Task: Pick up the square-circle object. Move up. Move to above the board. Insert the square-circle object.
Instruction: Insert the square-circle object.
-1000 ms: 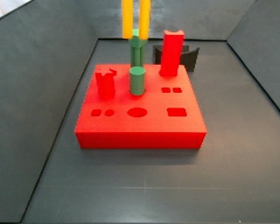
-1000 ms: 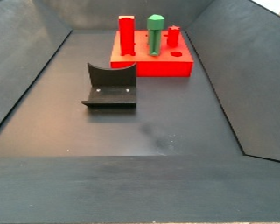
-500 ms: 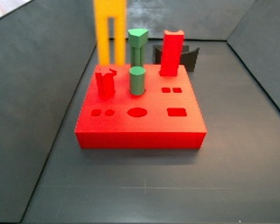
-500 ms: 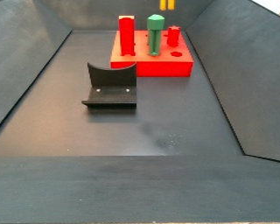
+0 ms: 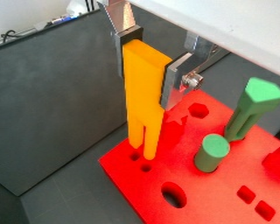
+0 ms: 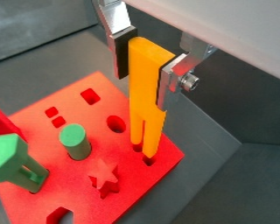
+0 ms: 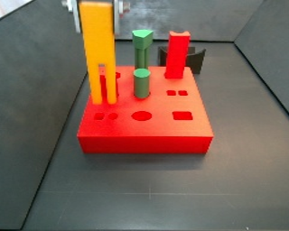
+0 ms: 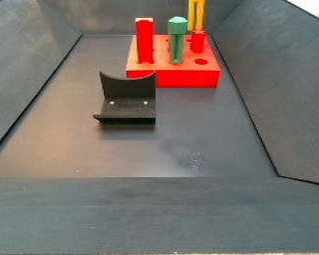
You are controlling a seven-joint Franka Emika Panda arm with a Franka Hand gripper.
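**Prongs above the holes, insertion not yet seated**

The tool (image 5: 149, 54) is clenched on the upper part of the square-circle object (image 5: 143, 101), silver fingers (image 6: 112, 19) pressing its two flat sides. The bar hangs upright over the board (image 7: 153, 126), at the corner near the short red star-shaped peg (image 6: 105, 180). In both wrist views its two prongs hang above the small holes; they have not entered yet.

The risk, as a judgement: if the prongs are slightly off, or the bar is a little tilted in the grip, pushing down would jam them on the rim, or shift the bar between the pads. The green cylinder peg (image 5: 213, 153) stands near and could be brushed by a sideways correction.

Compared with half a second ago, the bar in a side view (image 7: 97, 54) has come lower and its full top end now shows; the fixture (image 8: 127, 98) on the tabletop (image 8: 175, 149) is unchanged
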